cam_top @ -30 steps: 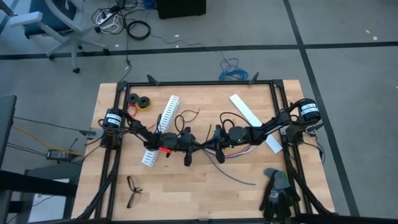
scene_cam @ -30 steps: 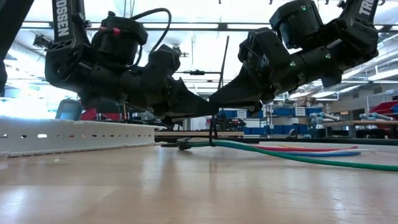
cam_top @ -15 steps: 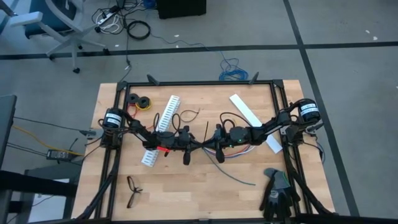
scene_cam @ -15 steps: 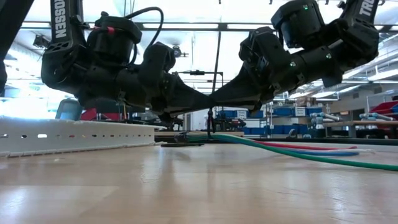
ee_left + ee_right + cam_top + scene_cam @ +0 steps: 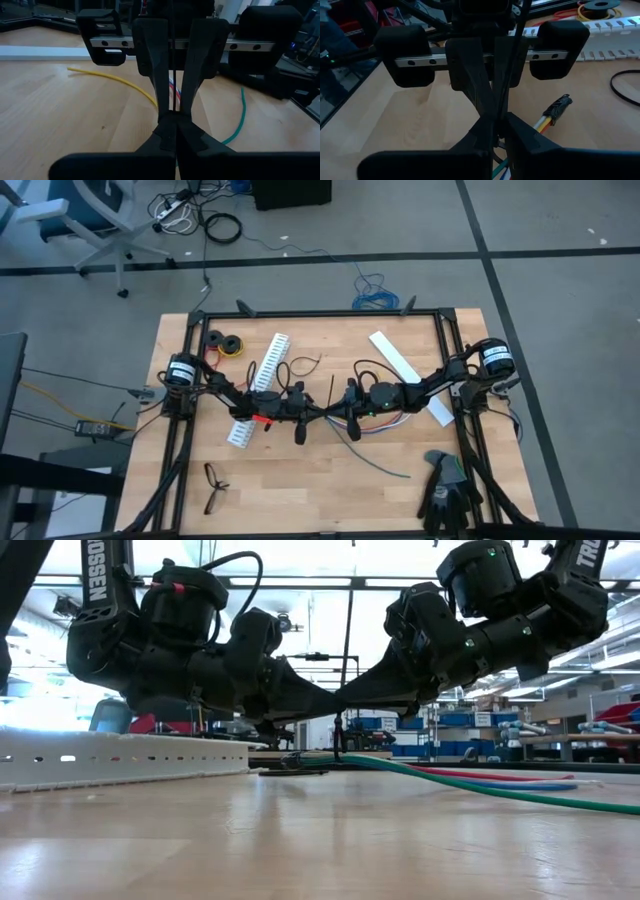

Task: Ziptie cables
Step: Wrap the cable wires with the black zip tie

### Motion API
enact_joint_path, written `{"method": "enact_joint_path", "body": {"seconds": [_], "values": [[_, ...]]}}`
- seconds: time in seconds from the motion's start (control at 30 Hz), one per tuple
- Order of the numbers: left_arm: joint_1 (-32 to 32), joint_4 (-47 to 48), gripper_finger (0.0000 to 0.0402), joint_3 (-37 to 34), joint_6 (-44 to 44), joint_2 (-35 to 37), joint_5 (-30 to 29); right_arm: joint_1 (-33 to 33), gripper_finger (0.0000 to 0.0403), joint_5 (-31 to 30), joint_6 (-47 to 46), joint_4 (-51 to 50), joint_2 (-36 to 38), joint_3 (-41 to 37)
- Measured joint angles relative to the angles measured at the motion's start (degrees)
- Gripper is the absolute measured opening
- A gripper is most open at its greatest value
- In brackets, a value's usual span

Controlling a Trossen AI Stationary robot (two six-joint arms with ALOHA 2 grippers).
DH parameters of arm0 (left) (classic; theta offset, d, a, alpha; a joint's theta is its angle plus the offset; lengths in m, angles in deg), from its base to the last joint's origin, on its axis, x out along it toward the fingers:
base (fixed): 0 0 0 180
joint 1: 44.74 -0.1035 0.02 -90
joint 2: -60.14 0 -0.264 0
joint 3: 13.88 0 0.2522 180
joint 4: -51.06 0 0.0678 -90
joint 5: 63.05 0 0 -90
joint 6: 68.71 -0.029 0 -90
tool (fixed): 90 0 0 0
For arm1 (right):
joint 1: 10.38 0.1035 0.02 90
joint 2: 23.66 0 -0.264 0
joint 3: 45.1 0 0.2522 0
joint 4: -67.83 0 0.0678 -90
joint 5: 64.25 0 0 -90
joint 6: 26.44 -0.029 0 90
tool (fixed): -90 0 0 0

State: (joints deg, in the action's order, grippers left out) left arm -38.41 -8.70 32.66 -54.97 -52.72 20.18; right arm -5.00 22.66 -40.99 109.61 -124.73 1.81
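- The cables [image 5: 372, 427] lie on the wooden table [image 5: 300, 480] near its centre, a loose fan of thin wires spreading toward 4 o'clock from where the two grippers meet.
- From the low view they show as green, red and blue strands running flat along the tabletop; one green wire [image 5: 385, 468] trails farthest, toward 5 o'clock.
- In the left wrist view a yellow wire [image 5: 115, 81] curves in to the meeting point; in the right wrist view the bundle's end is wrapped in dark tape [image 5: 558, 107].
- A ziptie [image 5: 331, 393], a thin straight black strip, stands up from the bundle between the fingertips, pointing to 12 o'clock in the high view.
- The left gripper [image 5: 318, 414] is pinched tight on the ziptie at table centre.
- The right gripper [image 5: 334, 415] meets it tip to tip, jaws narrow around the same strip.
- The white slotted strip [image 5: 260, 387] lies at 10 o'clock from the grippers.
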Motion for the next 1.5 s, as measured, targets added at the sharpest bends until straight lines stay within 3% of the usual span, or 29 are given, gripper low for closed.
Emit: {"method": "enact_joint_path", "body": {"seconds": [0.5,0.87,1.13,1.5], "values": [[0.15,2.16,0.0,0.37,-0.25,-0.02,1.42,-1.03,0.0042,-1.68,0.09,4.61,0.08,0.45],[0.09,0.76,0.0,0.37,-1.4,-0.1,0.41,-1.47,0.0005,2.89,-3.32,0.19,0.17,0.42],[0.09,1.11,0.0,-0.24,-1.14,-0.09,-1.7,-1.43,0.0006,5.91,-5.22,-3.51,0.17,0.33],[0.07,0.8,0.0,-0.33,0.0,-0.07,-1.55,-1.52,0.0001,5.25,-3.51,-1.32,0.09,0.16]]}}
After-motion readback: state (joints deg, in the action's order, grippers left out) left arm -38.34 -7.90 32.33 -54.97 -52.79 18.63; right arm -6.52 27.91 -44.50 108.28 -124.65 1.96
